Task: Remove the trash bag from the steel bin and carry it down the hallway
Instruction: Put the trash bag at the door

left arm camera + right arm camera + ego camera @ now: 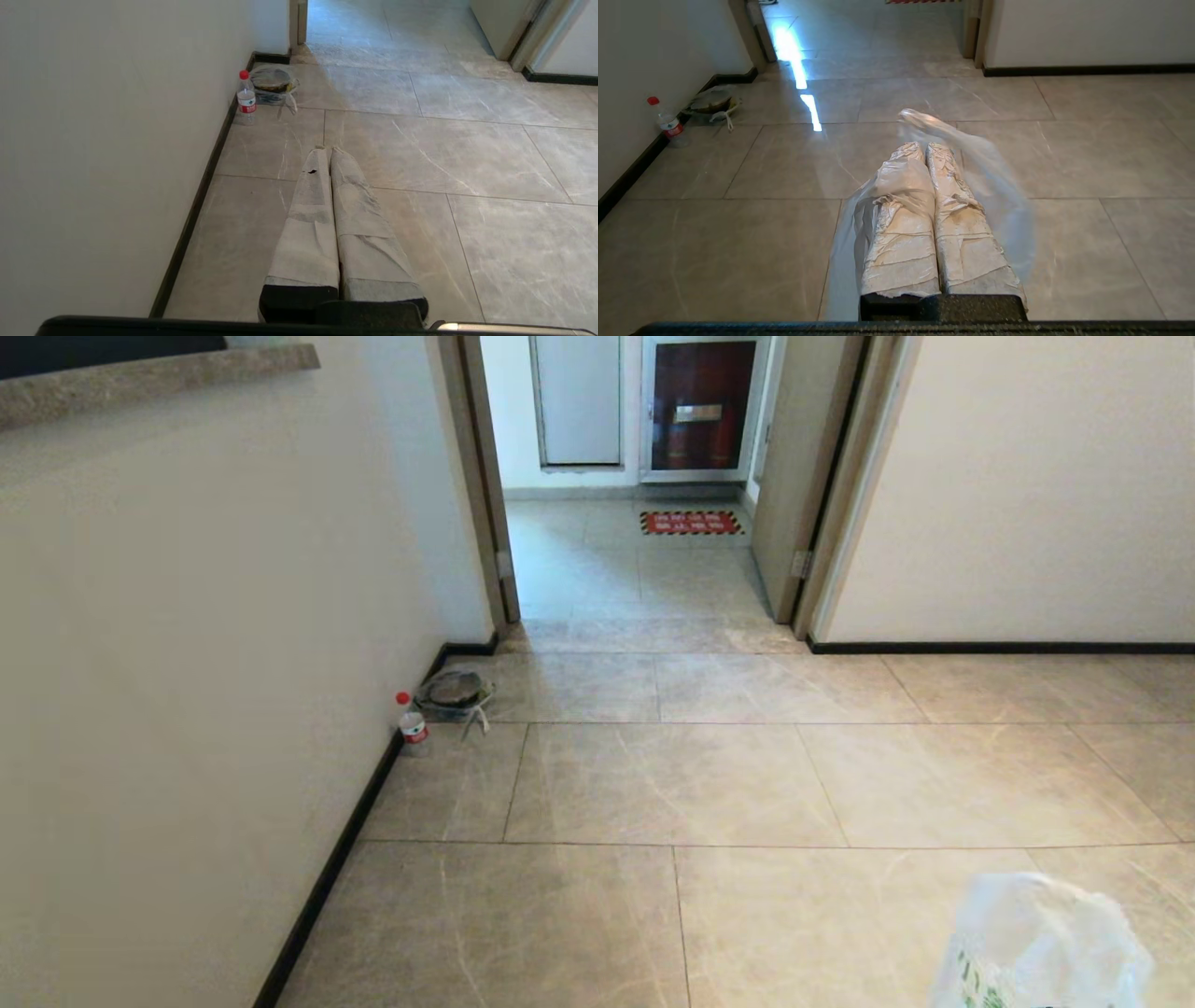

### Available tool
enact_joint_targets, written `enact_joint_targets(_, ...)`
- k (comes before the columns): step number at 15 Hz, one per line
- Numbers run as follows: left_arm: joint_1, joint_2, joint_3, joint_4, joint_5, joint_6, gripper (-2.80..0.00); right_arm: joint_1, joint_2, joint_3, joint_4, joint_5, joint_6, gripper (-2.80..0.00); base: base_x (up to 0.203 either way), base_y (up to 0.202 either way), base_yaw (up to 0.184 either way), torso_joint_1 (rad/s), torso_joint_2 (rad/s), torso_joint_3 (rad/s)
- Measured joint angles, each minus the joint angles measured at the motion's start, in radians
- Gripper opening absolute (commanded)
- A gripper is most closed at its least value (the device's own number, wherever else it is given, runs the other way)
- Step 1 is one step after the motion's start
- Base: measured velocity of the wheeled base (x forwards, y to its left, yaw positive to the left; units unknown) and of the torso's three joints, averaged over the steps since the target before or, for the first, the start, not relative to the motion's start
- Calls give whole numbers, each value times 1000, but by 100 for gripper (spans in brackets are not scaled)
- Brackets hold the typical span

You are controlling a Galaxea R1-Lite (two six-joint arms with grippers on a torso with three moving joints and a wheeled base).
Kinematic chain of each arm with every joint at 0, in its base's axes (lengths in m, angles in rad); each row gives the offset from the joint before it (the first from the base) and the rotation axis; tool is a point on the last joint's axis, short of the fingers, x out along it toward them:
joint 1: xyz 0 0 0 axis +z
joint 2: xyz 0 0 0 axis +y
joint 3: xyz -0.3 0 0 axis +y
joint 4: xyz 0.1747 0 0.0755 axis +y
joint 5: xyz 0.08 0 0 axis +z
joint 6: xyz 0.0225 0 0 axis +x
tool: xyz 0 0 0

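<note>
right gripper [927,147] clamped on the trash bag [971,158], film draped over both fingers, above the hallway [747,784] tiles. left gripper [327,151] closed, empty. bottle [412,726] against the left wall.

The floor [709,784] is laid with large glossy grey-beige marbled tiles, edged by black skirting [327,887] along the left wall. Against that skirting a clear bottle [412,723] with a red cap and red label stands upright on the tiles. Just beside it, nearer the doorway, sits a low round object in a plastic bag [455,694]. Beyond the doorway a red striped sign [692,523] lies flat on the floor.
</note>
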Motion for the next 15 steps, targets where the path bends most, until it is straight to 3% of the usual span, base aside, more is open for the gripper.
enact_joint_targets(15, 2, 0, 0, -2, -2, 2, -280, 3, 0, 0, 2, -1, 0, -280, 19, 20, -1, 1, 1, 0)
